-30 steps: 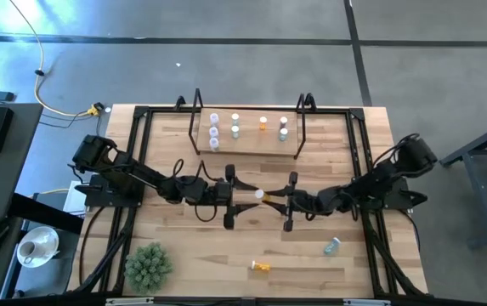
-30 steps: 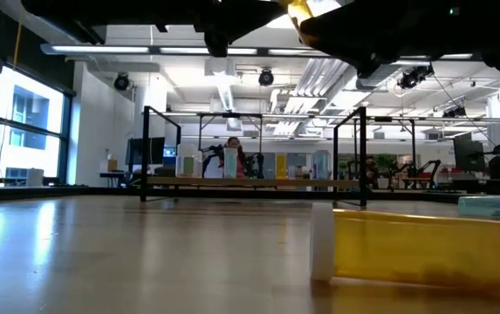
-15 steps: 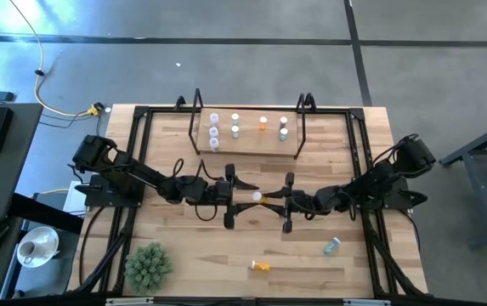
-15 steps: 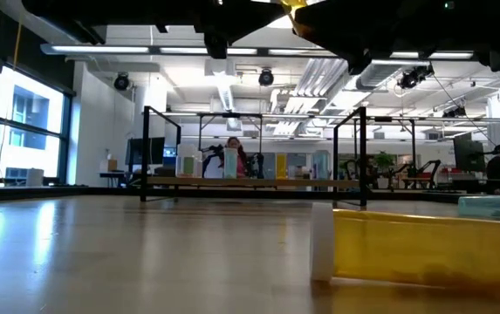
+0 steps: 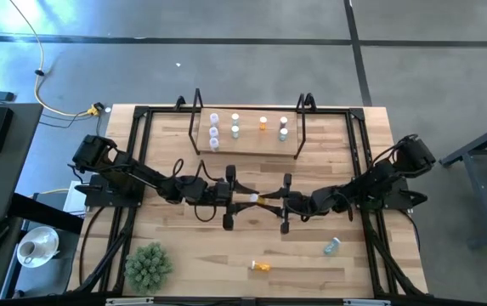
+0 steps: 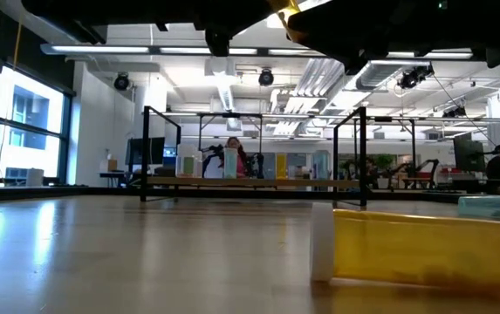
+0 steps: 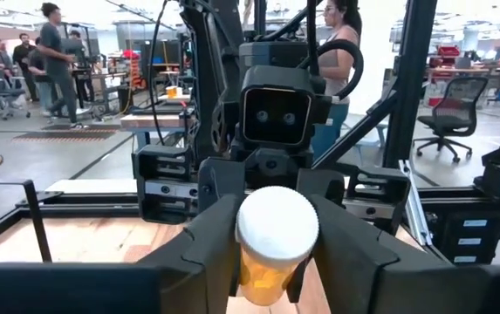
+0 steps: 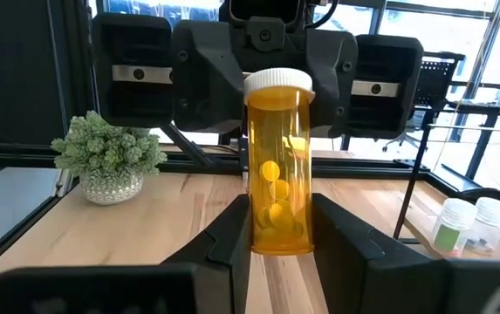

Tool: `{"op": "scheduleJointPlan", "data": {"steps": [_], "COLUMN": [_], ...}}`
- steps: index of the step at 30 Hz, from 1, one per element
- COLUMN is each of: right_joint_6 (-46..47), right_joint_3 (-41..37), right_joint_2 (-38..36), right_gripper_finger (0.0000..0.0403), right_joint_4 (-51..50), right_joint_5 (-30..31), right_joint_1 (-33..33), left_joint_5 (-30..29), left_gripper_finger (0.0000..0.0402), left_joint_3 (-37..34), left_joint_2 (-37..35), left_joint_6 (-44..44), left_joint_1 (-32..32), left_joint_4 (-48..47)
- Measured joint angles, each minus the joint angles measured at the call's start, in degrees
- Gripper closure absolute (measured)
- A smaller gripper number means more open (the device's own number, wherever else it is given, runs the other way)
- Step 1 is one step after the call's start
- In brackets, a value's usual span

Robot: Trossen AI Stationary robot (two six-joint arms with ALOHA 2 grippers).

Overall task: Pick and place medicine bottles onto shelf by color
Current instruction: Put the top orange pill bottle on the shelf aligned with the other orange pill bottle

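An orange medicine bottle (image 5: 257, 200) with a white cap hangs level above the middle of the table, between my two grippers. My right gripper (image 5: 270, 201) is shut on its bottom end and my left gripper (image 5: 245, 197) is shut on its cap end. The two grippers face each other. The shelf (image 5: 247, 154) stands at the far side with several bottles (image 5: 235, 125) upright on it. A second orange bottle (image 5: 261, 266) lies on its side near the front edge. A teal bottle (image 5: 332, 246) lies to the right. My left gripper pinches the white cap (image 7: 248, 234) between its two fingers (image 7: 206, 244), one on each side. The fingers reach in level from the table's left, along the bottle. My right gripper pinches the lower end of the orange body (image 8: 276, 234) between its two fingers (image 8: 232, 235), level from the table's right. The bottle is lifted clear of the table and lies level, cap toward the left arm.
A green spiky plant (image 5: 148, 265) sits at the near left corner. Black frame rails (image 5: 133, 161) run along the table's left and right sides. Bare wood lies between the shelf and the arms. People move in the room beyond the table.
My right gripper has edged toward the table's left with the orange bottle, so the cap now sits between my left fingers. My left gripper has narrowed onto the cap. The bottle stays level and clear of the table.
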Motion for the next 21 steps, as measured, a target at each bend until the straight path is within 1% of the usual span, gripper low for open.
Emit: {"op": "scheduleJointPlan", "data": {"steps": [5, 11, 14, 17, 21], "right_joint_6": [0.05, 0.07, 0.57, 1.23, 2.61], "right_joint_3": [0.02, 0.02, 0.02, 0.04, 0.04], "right_joint_2": [0.00, 0.00, 0.00, -0.02, -0.02], "right_gripper_finger": [0.0315, 0.0315, 0.0312, 0.0290, 0.0244], "right_joint_4": [0.00, 0.00, -0.06, -0.32, -0.57], "right_joint_5": [0.02, 0.11, 1.25, 1.34, 1.51], "right_joint_1": [0.00, 0.00, 0.02, -0.13, -0.24], "left_joint_5": [0.02, 0.02, 0.15, 0.17, -0.68], "left_gripper_finger": [0.0286, 0.0288, 0.0287, 0.0287, 0.0287], "left_joint_3": [0.00, 0.00, 0.00, 0.00, 0.00], "left_joint_2": [0.00, 0.00, 0.00, 0.00, -0.04], "left_joint_6": [0.00, 0.00, -0.01, 0.00, 0.03], "left_joint_1": [0.00, 0.00, 0.00, 0.00, 0.00], "left_joint_4": [0.00, 0.00, 0.00, -0.21, -1.27]}}
